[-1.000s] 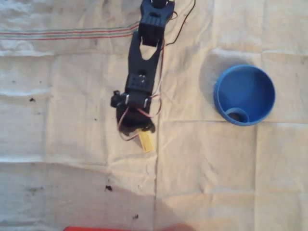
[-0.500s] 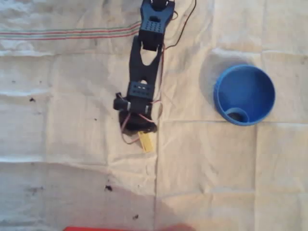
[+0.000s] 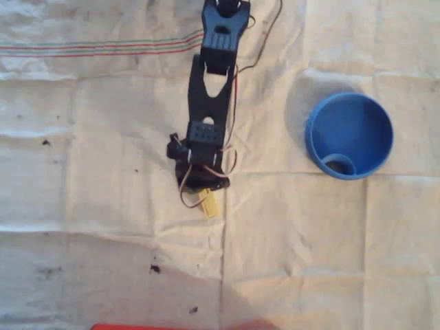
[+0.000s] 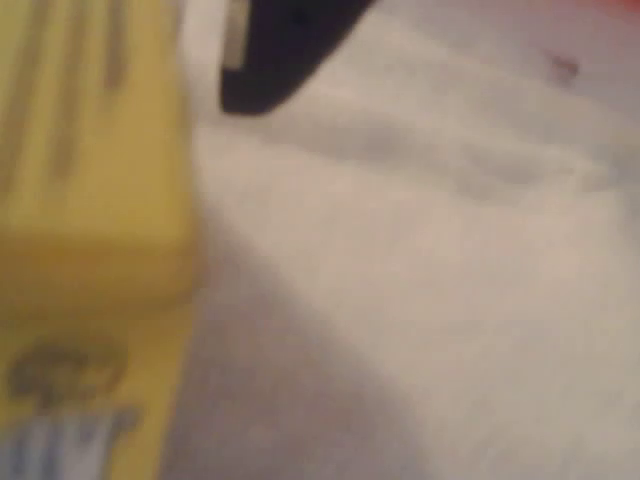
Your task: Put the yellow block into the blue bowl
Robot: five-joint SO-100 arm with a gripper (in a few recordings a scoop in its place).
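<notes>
Yellow block (image 3: 210, 203) sits at the tip of my gripper (image 3: 206, 194), over the white cloth (image 3: 103, 206) near the middle of the overhead view. In the wrist view the block (image 4: 90, 150) is very close at the left, with 1 dark finger (image 4: 280, 50) beside it. I cannot tell if my fingers really clamp it or only touch it. Blue bowl (image 3: 349, 135) is well apart, to the right, and empty. I judge that the carrying and the drop are not yet done.
</notes>
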